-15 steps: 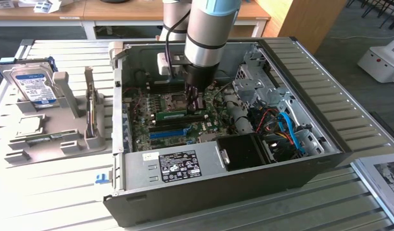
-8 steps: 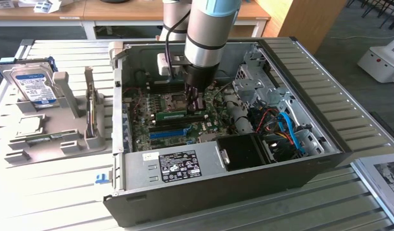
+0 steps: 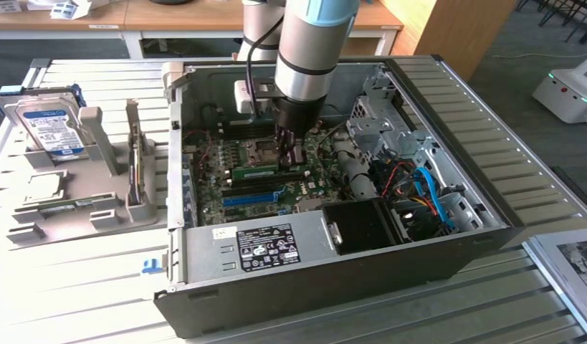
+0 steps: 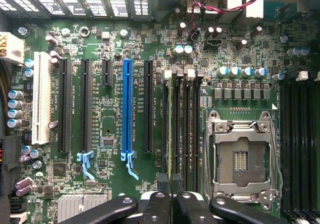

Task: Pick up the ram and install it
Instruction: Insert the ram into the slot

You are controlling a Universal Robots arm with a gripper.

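The ram [image 3: 258, 171] is a slim green stick standing on edge in a motherboard memory slot inside the open computer case [image 3: 322, 301]. In the wrist view the ram [image 4: 170, 134] shows edge-on, running away from the fingertips along the slot beside the CPU socket [image 4: 240, 156]. My gripper [image 3: 291, 159] reaches down into the case at the end of the ram towards the exterior view's right. Its black fingers [image 4: 162, 204] are pressed together, shut on the thin top edge of the ram there [image 4: 170, 181].
A blue expansion slot [image 4: 127, 108] and black slots lie parallel to the ram. Cables and a drive cage [image 3: 418, 193] crowd the case on the exterior view's right, and the power supply [image 3: 264, 247] sits in front. A hard drive [image 3: 51, 127] stands in a grey holder [image 3: 112, 201] outside.
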